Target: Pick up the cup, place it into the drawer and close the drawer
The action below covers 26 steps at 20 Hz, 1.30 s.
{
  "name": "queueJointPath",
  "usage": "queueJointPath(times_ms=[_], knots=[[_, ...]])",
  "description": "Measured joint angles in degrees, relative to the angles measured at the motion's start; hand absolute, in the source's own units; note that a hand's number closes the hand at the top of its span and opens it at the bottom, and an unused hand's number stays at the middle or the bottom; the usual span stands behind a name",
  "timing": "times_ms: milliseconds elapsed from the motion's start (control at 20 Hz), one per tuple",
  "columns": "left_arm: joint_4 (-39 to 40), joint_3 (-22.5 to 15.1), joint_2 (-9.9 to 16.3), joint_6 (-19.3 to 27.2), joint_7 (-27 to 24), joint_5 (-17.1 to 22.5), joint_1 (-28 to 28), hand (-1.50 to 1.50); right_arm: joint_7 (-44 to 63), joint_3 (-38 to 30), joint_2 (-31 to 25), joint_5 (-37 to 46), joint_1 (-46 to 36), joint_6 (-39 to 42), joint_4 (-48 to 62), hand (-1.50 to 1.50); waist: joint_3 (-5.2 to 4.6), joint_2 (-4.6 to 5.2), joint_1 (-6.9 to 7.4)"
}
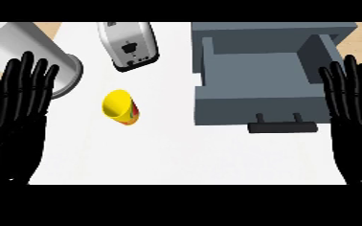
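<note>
Black left hand [25,93] shows at the view's left edge, fingers straight and spread, pointing up, holding nothing. Black right hand [344,93] shows at the right edge, likewise flat with fingers straight and apart, holding nothing; its fingers overlap the right wall of the drawer.

Yellow cup with a red-patterned side [121,107] sits on the white tabletop [176,158], tilted in this view with its open mouth toward the upper left. It is nearer the left hand, touched by neither, and well apart from the drawer.

Grey open drawer [254,107] is pulled out toward the view's lower edge, with a dark bar handle [283,127] on its front. Nothing lies inside it.

Silver toaster [129,45] stands above the cup. Grey rounded metal object [39,48], partly cut off, lies at upper left behind the left hand's fingertips.
</note>
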Motion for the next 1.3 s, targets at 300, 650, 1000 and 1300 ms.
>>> queueJointPath(times_ms=[300,650,1000,1300], knots=[[4.8,2.0,4.9,-10.3,-2.2,9.4,-4.0,-1.50,-1.9,0.4,0.4,0.2,0.6,0.4,0.5,-1.50,-1.06,0.48,0.12],[18.9,5.7,5.7,-15.9,2.4,22.6,-7.9,-1.50,4.5,1.7,-2.1,-2.1,-1.6,4.4,3.7,-1.50,-1.32,0.70,0.17],[33.4,8.7,8.0,-20.3,-1.3,21.9,-12.3,-1.50,6.9,-0.4,-3.3,-3.8,-6.7,5.9,7.9,-1.50,-1.33,0.61,0.36],[46.3,9.2,8.1,-22.0,-8.5,16.7,-14.8,-1.50,5.7,-1.7,-3.5,-4.0,-9.8,6.4,11.0,-1.50,-1.33,0.61,0.32]])
